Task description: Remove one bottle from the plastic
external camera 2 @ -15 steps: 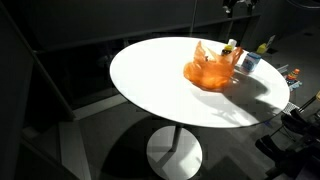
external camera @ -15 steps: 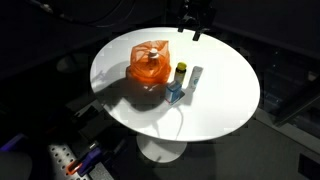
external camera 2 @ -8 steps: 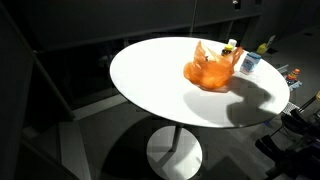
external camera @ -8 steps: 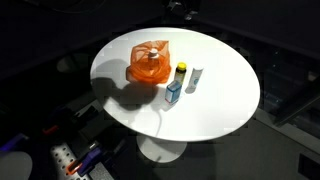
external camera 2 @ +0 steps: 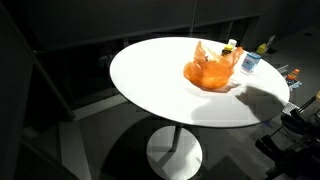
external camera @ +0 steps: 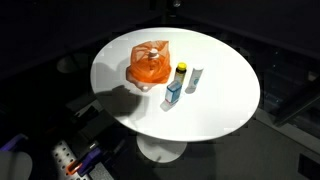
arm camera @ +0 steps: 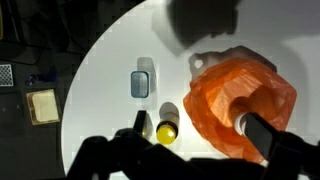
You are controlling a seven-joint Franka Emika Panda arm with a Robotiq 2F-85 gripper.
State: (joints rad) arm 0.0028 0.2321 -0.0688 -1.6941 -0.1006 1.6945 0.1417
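The gripper (arm camera: 190, 150) hangs spread wide and empty, high over the orange plastic bag (arm camera: 240, 100), which looks thin, crinkly and slippery. A bottle inside probably feels rigid; best pinched through the bag's open mouth.

Both exterior views look down at the table (external camera: 215, 105) (external camera 2: 150, 80) from different sides — fairly far. The wrist view faces straight down on the table (arm camera: 110, 70) — closer.
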